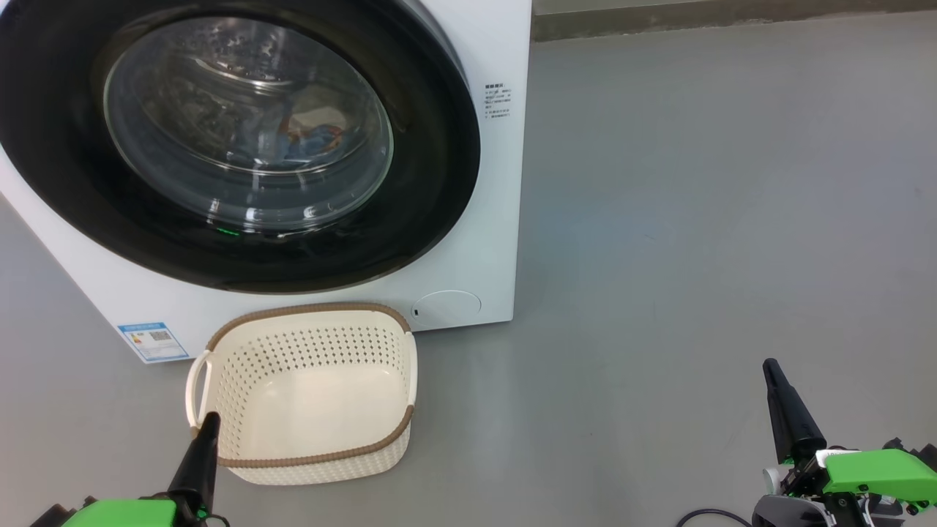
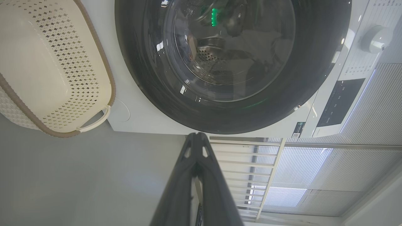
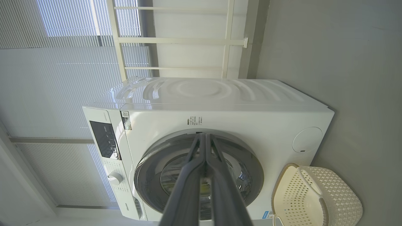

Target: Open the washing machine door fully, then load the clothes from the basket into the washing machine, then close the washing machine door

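The white washing machine [image 1: 483,219] stands on the floor with its round black-rimmed door [image 1: 73,168] shut flat against its front. Through the glass I see blue and orange clothes [image 1: 311,140] lying in the drum. The cream basket [image 1: 381,428] sits on the floor right in front of the machine and holds nothing. My left gripper [image 1: 210,421] is shut, its tips in the air, clear of the basket. My right gripper [image 1: 770,366] is shut too, low at the right, well away from the machine. The door [image 2: 141,78] and basket [image 2: 37,81] also appear in the left wrist view, and the machine [image 3: 238,113] in the right wrist view.
Bare grey floor [image 1: 695,219] spreads to the right of the machine. A blue label sticker [image 1: 152,341] sits at the machine's lower left front. A dark cable [image 1: 706,516] lies by my right arm. Windows with blinds [image 3: 62,62] stand behind the machine.
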Tool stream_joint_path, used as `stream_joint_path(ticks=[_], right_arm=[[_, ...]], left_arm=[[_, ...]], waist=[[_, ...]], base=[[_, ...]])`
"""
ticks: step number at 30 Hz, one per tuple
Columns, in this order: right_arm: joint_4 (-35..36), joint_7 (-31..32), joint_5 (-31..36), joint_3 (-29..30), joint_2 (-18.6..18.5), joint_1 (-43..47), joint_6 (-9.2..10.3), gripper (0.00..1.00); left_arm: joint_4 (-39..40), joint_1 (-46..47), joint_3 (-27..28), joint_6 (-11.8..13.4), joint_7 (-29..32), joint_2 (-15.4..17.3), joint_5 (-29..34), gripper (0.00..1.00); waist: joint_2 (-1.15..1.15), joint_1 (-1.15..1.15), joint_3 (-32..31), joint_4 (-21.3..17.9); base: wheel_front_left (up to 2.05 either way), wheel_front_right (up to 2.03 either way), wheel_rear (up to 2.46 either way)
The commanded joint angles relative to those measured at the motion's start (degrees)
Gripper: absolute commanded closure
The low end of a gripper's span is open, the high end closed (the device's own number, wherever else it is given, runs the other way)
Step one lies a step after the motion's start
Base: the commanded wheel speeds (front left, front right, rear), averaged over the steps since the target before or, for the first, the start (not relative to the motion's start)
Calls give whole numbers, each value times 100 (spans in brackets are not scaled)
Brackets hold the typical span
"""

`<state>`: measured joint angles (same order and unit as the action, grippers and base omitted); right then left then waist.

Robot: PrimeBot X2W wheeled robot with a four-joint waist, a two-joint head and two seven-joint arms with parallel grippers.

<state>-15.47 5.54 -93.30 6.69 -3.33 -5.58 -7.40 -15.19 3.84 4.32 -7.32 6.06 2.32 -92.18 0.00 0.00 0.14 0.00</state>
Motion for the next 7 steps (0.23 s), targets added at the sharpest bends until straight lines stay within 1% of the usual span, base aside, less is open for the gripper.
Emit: stream_joint_path(ticks=[1, 7], right_arm=[[141, 40, 58, -83, -6, -63, -9, 100], [141, 44, 62, -79, -3, -63, -9, 100]], left_arm=[[107, 242, 197, -17, 24, 76, -17, 100], [107, 243, 199, -17, 26, 75, -16, 100]], waist=[[0, 0, 0, 0], [0, 0, 0, 0]], base=[[0, 0, 0], [0, 0, 0]])
